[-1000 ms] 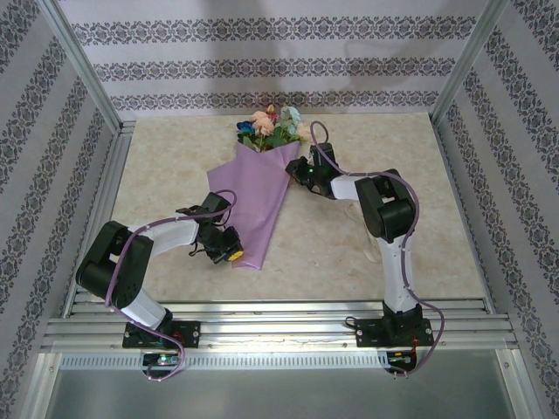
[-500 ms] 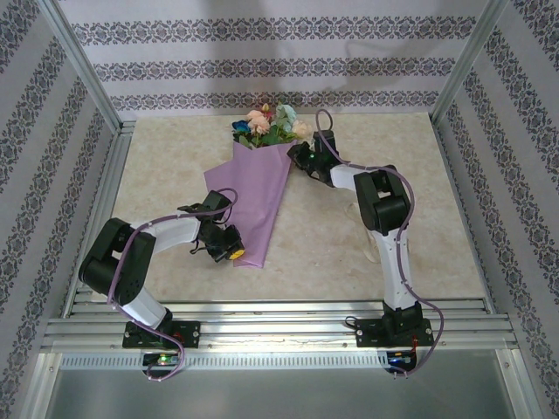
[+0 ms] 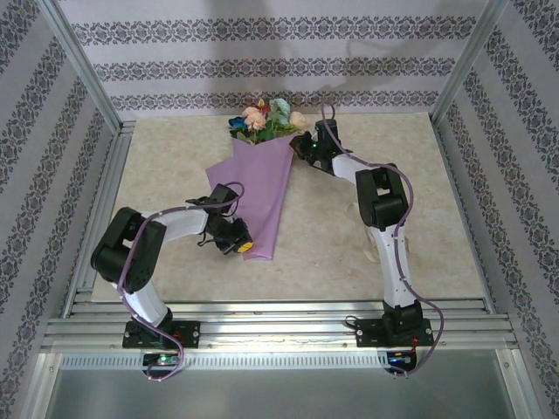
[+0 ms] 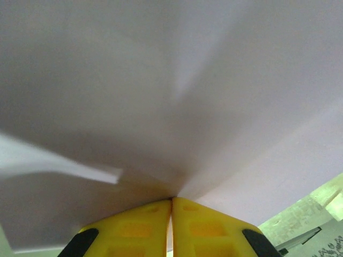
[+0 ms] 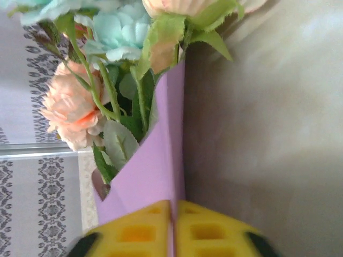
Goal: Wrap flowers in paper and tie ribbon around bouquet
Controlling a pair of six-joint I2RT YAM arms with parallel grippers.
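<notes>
The paper (image 3: pixel 262 188) is showing a thin, smooth, matt lilac face, creasing softly along its folds. The flowers (image 5: pixel 69 115) are looking like cloth, with matt, frayed petals and faintly fuzzy leaves (image 5: pixel 120 144). The left fingers (image 4: pixel 134 233) and right fingers (image 5: pixel 139 233) are reading as matt yellow moulded plastic. The worktop (image 3: pixel 332 244) is gleaming slightly, smooth and marble-patterned. The rails (image 3: pixel 262 330) are shining as bare ribbed metal, and the arm shells (image 3: pixel 397 262) are glinting as glossy white plastic.

Your bouquet (image 3: pixel 262 188) lies on the tabletop (image 3: pixel 419 227), flowers (image 3: pixel 262 120) at its far end, left tool (image 3: pixel 244 247) at its near tip.
</notes>
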